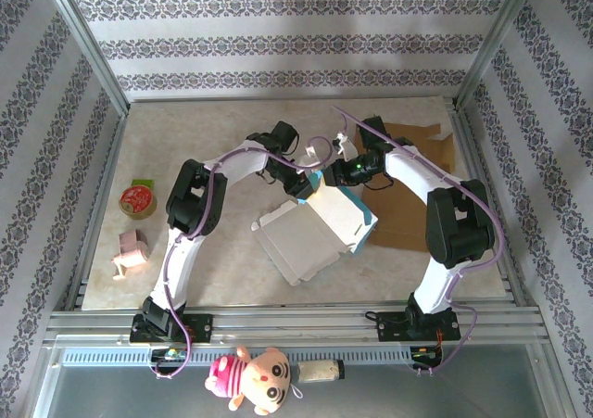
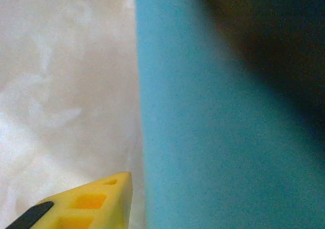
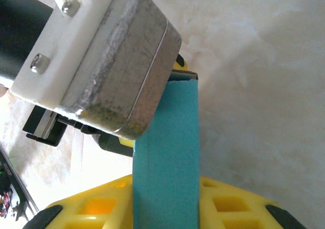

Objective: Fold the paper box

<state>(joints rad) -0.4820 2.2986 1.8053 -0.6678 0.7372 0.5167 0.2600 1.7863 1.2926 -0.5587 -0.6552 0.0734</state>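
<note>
Beige marbled tabletop [image 1: 185,131] inside aluminium frame, patterned purple wallpaper [image 1: 278,47] on three sides. One white paper box [image 1: 310,237] with teal side at table centre, partly folded, white flaps spread flat toward near-left, teal panel [image 3: 165,153] raised at far-right end. Both arms bent inward, meeting above that raised end.

Right gripper [image 3: 165,193]: nearly closed, yellow fingers either side of teal panel, pinching its edge. Left gripper [image 1: 304,179]: just beside same panel, one yellow finger [image 2: 86,203] visible along teal face. Second finger hidden, gripper part open, hold impossible to tell; contact with panel unclear too.

Step in hand, as judged: standing up a side wall, mid-fold, box far from closed. Next move likely: swing teal panel over along its crease, other claw bracing white base or neighbouring flap. Needs steady pinch, slow arc, no twisting, else torn or creased paper.

Counts: two arms, two grippers, one paper box. Off-task: one red tape roll [image 1: 139,200] and one small pink figure [image 1: 130,251] at left edge; brown flat cardboard [image 1: 408,214] under right arm, sheet number unclear; one pink plush doll [image 1: 255,381] on front ledge.
</note>
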